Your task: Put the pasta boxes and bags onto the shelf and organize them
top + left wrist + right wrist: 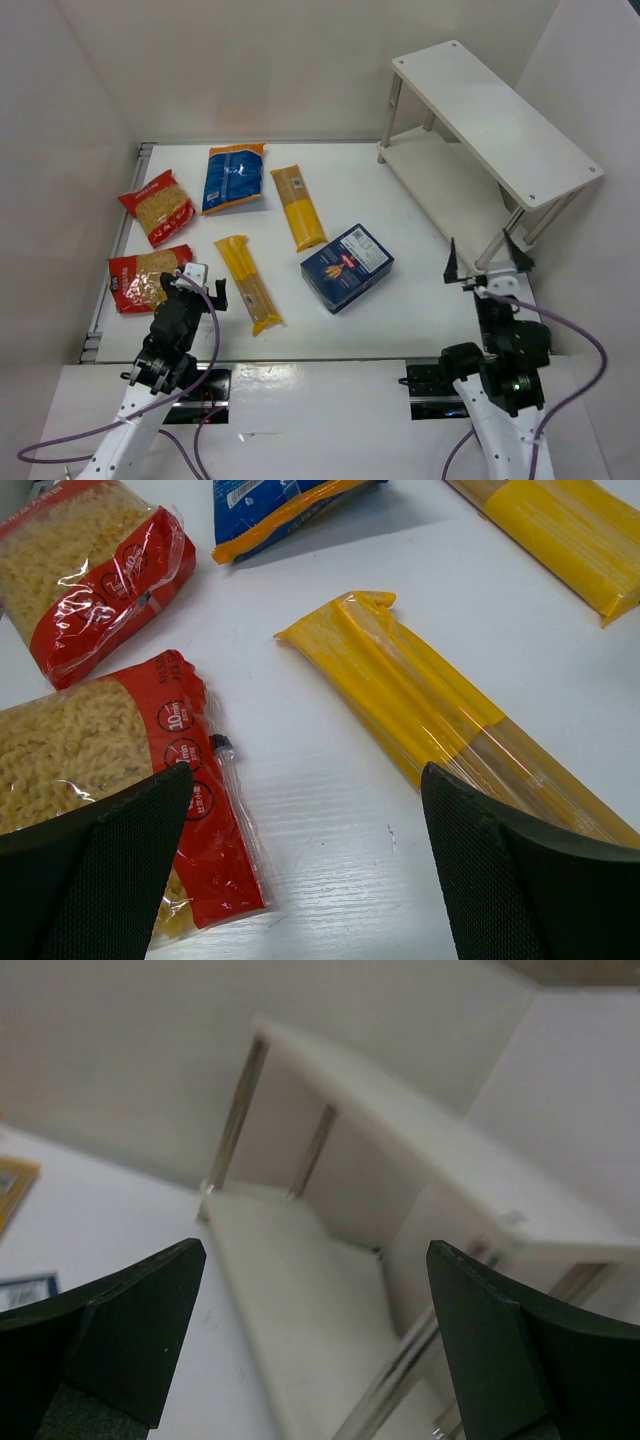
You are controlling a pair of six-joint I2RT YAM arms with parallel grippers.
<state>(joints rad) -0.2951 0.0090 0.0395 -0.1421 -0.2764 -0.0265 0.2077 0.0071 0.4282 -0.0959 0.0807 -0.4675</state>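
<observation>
At far right on the surface (420, 300), the shelf (500, 125): two white boards on thin metal legs, set at a slant, long side running from the far wall toward the near right.

Mid-surface, the box (347, 267), dark blue, lying flat and turned at an angle, well apart from the shelf. Just beyond it to the left, the right packet (299, 207), yellow, stretched far to near. Left of the box, the left packet (248, 282), also flat, slightly tilted. Farther back, the blue bag (233, 177), one orange end toward the far wall. Left of that, the far red bag (158, 206). Nearer, by the left edge, the near red bag (145, 277). Both red bags flat, with pasta visible through clear windows. All six packages on the surface, apart from one another.

Left gripper (203, 284) low at near left, between the near red bag and the left packet, jaws spread wide with nothing between them. In the left wrist view, one finger (90, 880) over that bag's corner and the other over the packet's near end. Contact hard to judge.

Right gripper (486, 262) at near right, just in front of the shelf's near legs, pointed at it, jaws likewise wide apart and holding nothing. In the blurred right wrist view, both boards framed between the fingers (130, 1330), plus a blue-and-white scrap at the left edge, perhaps the box.
</observation>
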